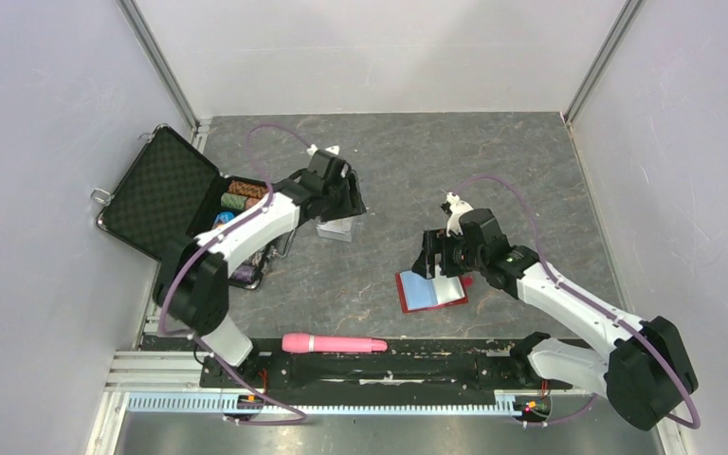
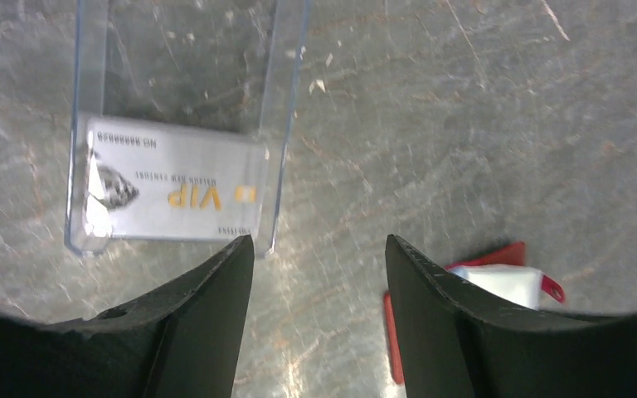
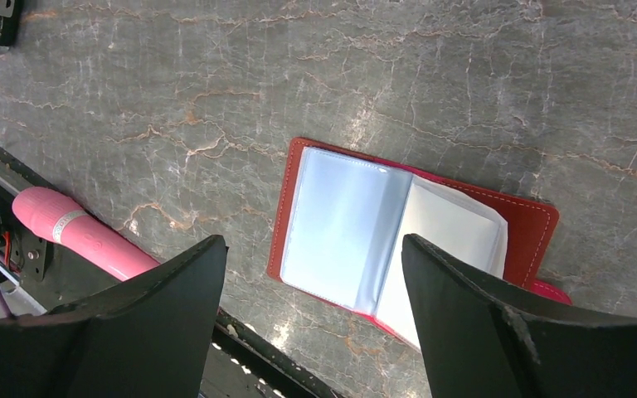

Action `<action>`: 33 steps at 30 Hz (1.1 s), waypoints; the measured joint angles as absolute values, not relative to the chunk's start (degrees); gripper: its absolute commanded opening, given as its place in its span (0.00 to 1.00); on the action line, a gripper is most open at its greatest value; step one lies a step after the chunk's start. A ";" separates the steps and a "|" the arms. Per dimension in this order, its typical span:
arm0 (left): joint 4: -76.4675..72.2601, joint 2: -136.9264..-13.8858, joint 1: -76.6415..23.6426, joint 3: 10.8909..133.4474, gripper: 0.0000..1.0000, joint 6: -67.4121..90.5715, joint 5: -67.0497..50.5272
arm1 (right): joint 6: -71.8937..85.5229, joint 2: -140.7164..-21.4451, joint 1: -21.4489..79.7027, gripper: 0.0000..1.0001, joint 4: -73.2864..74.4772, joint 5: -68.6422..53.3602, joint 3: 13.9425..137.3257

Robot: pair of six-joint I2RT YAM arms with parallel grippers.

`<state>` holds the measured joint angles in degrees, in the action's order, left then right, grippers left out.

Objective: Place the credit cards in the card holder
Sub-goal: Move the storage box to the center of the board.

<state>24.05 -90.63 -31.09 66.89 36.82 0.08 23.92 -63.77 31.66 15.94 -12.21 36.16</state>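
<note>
From above, the left tool [image 1: 344, 203] hangs by the clear case [image 1: 336, 230], far-left of the card holder [image 1: 433, 292]; its wrist view shows parted, empty jaws, the credit card [image 2: 170, 189] lying crosswise in the case just beyond; the right tool [image 3: 311, 247] gapes empty over the open card holder.

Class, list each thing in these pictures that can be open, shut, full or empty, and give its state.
card holder, lying open, pockets facing up
credit card, lying in the clear case, not in the card holder
clear case, holds one card
chip briefcase, lid open, chips inside
left gripper, jaws open, empty
right gripper, jaws open, empty
</note>
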 measured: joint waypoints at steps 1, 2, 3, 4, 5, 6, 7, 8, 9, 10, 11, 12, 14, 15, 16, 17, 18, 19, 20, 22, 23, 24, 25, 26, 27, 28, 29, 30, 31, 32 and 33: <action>24.67 -92.42 -31.48 68.79 0.66 35.90 1.06 | 23.92 -63.37 31.66 0.81 15.97 -12.21 36.05; 25.10 -93.89 -31.77 70.17 0.65 35.11 1.80 | 23.92 -63.00 31.66 0.81 15.94 -12.23 35.90; 25.69 -95.98 -32.27 71.94 0.65 34.20 2.90 | 23.92 -62.59 31.66 0.81 15.97 -12.23 35.66; 26.00 -97.58 -32.60 72.99 0.62 33.43 3.49 | 23.92 -62.37 31.66 0.81 15.99 -12.23 35.46; 26.59 -99.18 -32.93 74.02 0.60 32.40 4.23 | 23.92 -62.24 31.66 0.81 16.03 -12.23 35.31; 27.20 -100.75 -33.28 74.89 0.53 31.59 4.62 | 23.92 -62.06 31.66 0.81 16.03 -12.23 35.09; 27.75 -102.10 -33.65 75.68 0.45 30.65 4.95 | 23.92 -61.93 31.66 0.81 16.14 -12.23 34.92; 28.23 -103.57 -34.09 76.40 0.38 29.71 5.37 | 23.92 -61.78 31.62 0.81 16.29 -12.27 34.74; 28.95 -104.99 -34.65 77.30 0.33 28.73 5.96 | 23.88 -61.65 31.57 0.81 16.45 -12.34 34.63; 29.45 -106.17 -35.31 78.00 0.28 27.14 6.72 | 23.86 -61.45 31.38 0.81 16.47 -12.49 34.48; 30.13 -106.91 -36.03 78.52 0.24 25.67 8.16 | 23.77 -61.21 31.16 0.81 16.45 -12.82 34.26; 30.57 -107.22 -36.77 78.89 0.20 24.29 9.19 | 23.68 -60.90 30.79 0.82 16.45 -13.23 33.98; 31.00 -107.24 -38.37 79.09 0.14 21.67 10.20 | 23.35 -60.38 29.58 0.81 16.38 -13.91 33.21; 31.05 -107.24 -39.09 79.11 0.11 20.69 10.33 | 23.27 -60.20 29.02 0.81 16.40 -14.26 32.82; 31.07 -107.24 -39.94 79.11 0.08 19.22 10.35 | 23.22 -60.03 28.18 0.81 16.36 -14.85 32.27; 31.11 -107.24 -40.69 79.11 0.07 18.09 10.13 | 23.07 -59.99 27.51 0.81 16.38 -15.33 31.86; 31.16 -107.22 -41.15 79.11 0.06 16.78 9.78 | 23.00 -59.99 26.96 0.81 16.40 -15.70 31.55; 31.20 -107.20 -41.69 79.11 0.05 15.29 9.34 | 22.87 -59.99 26.37 0.81 16.43 -16.10 31.29; 31.18 -107.13 -42.19 79.02 0.04 13.67 8.75 | 22.79 -59.99 25.85 0.82 16.49 -16.43 31.24; 30.65 -106.54 -42.87 78.28 0.05 10.66 7.33 | 22.37 -59.99 25.17 0.82 16.34 -16.88 31.24; 30.46 -105.95 -43.18 77.52 0.06 9.21 6.61 | 22.20 -60.05 24.97 0.82 16.34 -16.95 31.27; 30.33 -105.19 -43.51 76.58 0.08 8.03 5.91 | 21.82 -60.31 24.82 0.83 16.38 -16.95 31.33; 30.41 -104.20 -43.79 75.46 0.10 6.55 5.37 | 21.39 -60.90 24.64 0.83 16.43 -16.93 31.62; 30.48 -103.33 -44.07 74.46 0.13 5.52 5.08 | 21.06 -61.69 24.58 0.84 16.45 -16.93 32.05; 30.76 -102.17 -44.47 73.21 0.18 4.32 4.56 | 20.58 -62.94 24.53 0.85 16.64 -16.88 32.97; 31.16 -101.01 -44.86 72.12 0.26 3.40 4.16 | 20.08 -64.31 24.51 0.86 16.73 -16.82 34.09; 31.35 -99.68 -45.28 71.00 0.36 2.81 3.90 | 19.73 -65.34 24.51 0.86 16.73 -16.75 35.00; 31.46 -98.59 -45.67 70.22 0.45 2.17 3.75 | 19.18 -66.92 24.51 0.87 16.84 -16.69 36.58; 31.40 -96.86 -46.15 69.12 0.53 1.72 3.27 | 18.50 -68.71 24.51 0.87 16.84 -16.62 38.50; 31.38 -95.37 -46.48 68.31 0.59 1.43 2.74 | 17.98 -70.24 24.51 0.87 16.78 -16.51 40.10; 31.27 -93.97 -46.81 67.61 0.63 1.45 2.46 | 17.37 -71.92 24.51 0.88 16.75 -16.47 41.95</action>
<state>31.27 -93.97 -46.81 67.61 1.45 2.46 17.37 -71.92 24.51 16.75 -16.47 41.95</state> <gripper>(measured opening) 0.491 0.868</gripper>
